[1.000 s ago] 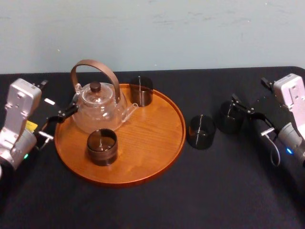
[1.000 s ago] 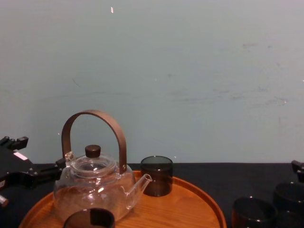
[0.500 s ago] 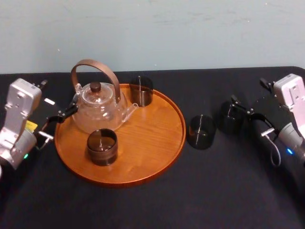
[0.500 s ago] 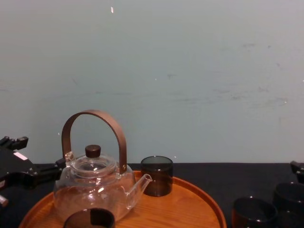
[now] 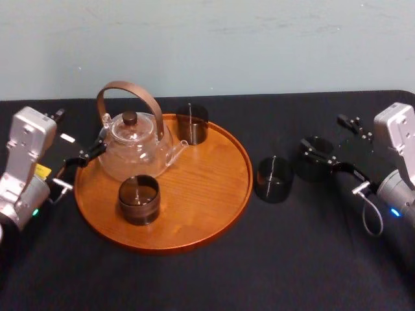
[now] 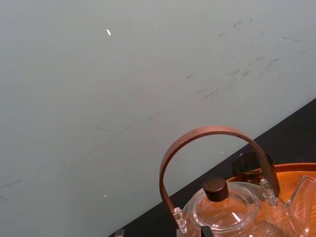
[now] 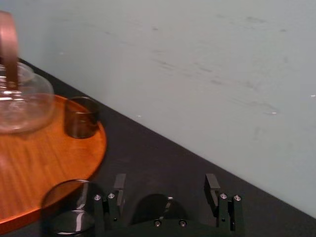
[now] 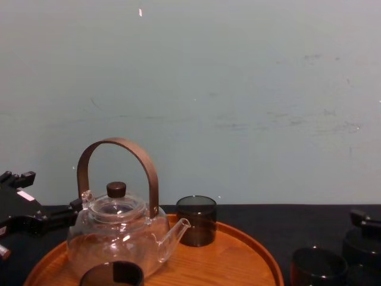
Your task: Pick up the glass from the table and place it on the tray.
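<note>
Glass for transfer: the outer glass (image 5: 316,159), a dark smoked tumbler, stands upright on the table (image 5: 194,278), well to the right of the tray (image 5: 241,194).
Neighbour: the inner glass (image 5: 273,179), same pattern, upright, stands between the outer glass and the tray rim and is apart from both.
Tray load: teapot (image 5: 133,146) on the left half, rear tumbler (image 5: 192,124) at the far rim, front tumbler (image 5: 139,199) near the front. The right half is bare wood.
Right gripper (image 5: 321,131): fingers spread wide, still above the outer glass. In the right wrist view the dark body of the glass sits low between them, and no contact is evident.
Left gripper (image 5: 78,133): idle at the tray's left edge beside the teapot, fingers apart, holding nothing.
Step in hand: judged to be the final approach, with the grasp not yet made.
Handling: judged light, rigid and brittle. The walls are smooth and straight, so likely slippery, with no lip to catch.
Hold point: across the wall at about mid-height with a moderate squeeze. A pinch near the thin rim risks tipping or chipping.
Risk: the inner glass stands in the path to the tray. The lift should clear both it and the rim before set-down on bare wood.
</note>
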Action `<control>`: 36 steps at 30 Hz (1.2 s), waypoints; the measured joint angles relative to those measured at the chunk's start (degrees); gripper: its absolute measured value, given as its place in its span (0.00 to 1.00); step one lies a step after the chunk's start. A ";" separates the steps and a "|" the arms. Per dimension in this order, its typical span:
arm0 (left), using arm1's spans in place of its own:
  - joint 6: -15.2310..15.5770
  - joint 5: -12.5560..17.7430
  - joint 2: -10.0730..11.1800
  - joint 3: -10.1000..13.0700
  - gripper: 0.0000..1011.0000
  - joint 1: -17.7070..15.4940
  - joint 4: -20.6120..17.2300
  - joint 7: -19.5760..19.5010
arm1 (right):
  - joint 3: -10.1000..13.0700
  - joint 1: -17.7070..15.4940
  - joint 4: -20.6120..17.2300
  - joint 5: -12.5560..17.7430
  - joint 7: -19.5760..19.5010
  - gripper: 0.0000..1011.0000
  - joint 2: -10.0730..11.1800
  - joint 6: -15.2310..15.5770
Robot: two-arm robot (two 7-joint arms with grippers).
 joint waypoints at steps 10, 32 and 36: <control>0.00 0.00 0.00 0.00 0.99 -0.01 0.00 0.00 | -0.06 -1.61 -2.10 3.49 7.38 0.99 -0.19 2.95; 0.00 0.00 0.00 0.00 0.99 0.00 0.00 0.00 | -0.63 -1.33 0.30 3.86 14.18 0.99 -3.85 6.99; 0.00 0.00 0.00 0.00 0.99 0.00 0.00 0.00 | -0.02 -1.75 0.14 3.47 14.24 0.99 -4.03 7.27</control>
